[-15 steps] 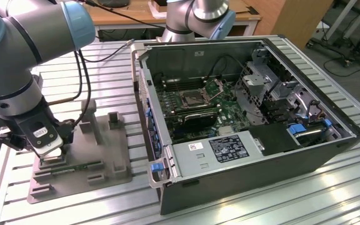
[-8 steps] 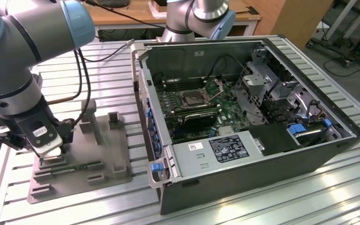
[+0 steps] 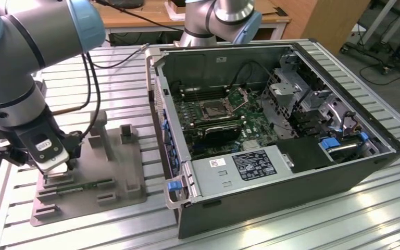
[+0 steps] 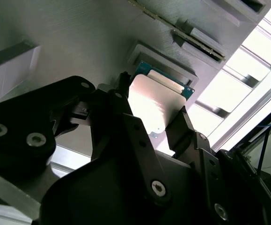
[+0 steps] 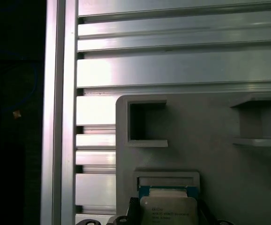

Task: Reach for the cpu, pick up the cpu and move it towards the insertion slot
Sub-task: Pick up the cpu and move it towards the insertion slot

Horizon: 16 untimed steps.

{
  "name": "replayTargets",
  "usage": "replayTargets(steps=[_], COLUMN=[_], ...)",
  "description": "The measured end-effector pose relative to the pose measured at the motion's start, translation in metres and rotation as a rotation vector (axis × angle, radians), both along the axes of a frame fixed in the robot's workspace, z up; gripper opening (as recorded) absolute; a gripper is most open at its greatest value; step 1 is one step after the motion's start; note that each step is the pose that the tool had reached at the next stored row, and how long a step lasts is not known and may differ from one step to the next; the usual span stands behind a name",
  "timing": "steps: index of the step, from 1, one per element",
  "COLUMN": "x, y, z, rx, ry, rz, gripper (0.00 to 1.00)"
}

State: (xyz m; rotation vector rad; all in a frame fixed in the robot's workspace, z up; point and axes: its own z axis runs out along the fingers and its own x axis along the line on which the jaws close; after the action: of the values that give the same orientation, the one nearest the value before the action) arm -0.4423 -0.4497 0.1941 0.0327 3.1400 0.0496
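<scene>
Down at the grey tray (image 3: 127, 172), on the tray side turned away from the open computer case (image 3: 276, 192), the arm (image 3: 12, 78) holds the gripper (image 4: 154, 112) low over a small square pocket (image 5: 168, 179) moulded into the tray. The cpu (image 4: 156, 98) is at that pocket, silver top up with a blue-green edge showing, directly between the black fingers (image 4: 186, 131). In the second wrist view one finger meets each of two opposite cpu edges with no gap showing, so the claw reads as clenched on the cpu. Both wrist views show the chip lined up with the pocket wall, and it cannot be told whether it has left the tray floor or just rests in it. A thin green memory stick (image 3: 82, 186) lies on the tray just beside the gripper, untouched. The insertion slot (image 3: 214, 109) is well apart from the tray, inside the case, on the green board, with its metal frame visible and nothing seated in it. Judged progress: the reach looks done, the grasp looks made or nearly so, any lift is slight at best, and the whole carry from tray to slot is left. Tray and case both stand on the slatted metal table (image 3: 311, 229).
</scene>
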Motion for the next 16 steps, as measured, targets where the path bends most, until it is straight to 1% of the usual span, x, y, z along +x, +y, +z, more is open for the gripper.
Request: replayTargets(steps=[8, 16], x=[0.0, 0.0], y=[0.0, 0.0], z=[0.0043, 0.0064], rx=[0.0002, 0.0001], ry=[0.0, 0.0001], rz=[0.0, 0.0], gripper=[0.55, 0.55])
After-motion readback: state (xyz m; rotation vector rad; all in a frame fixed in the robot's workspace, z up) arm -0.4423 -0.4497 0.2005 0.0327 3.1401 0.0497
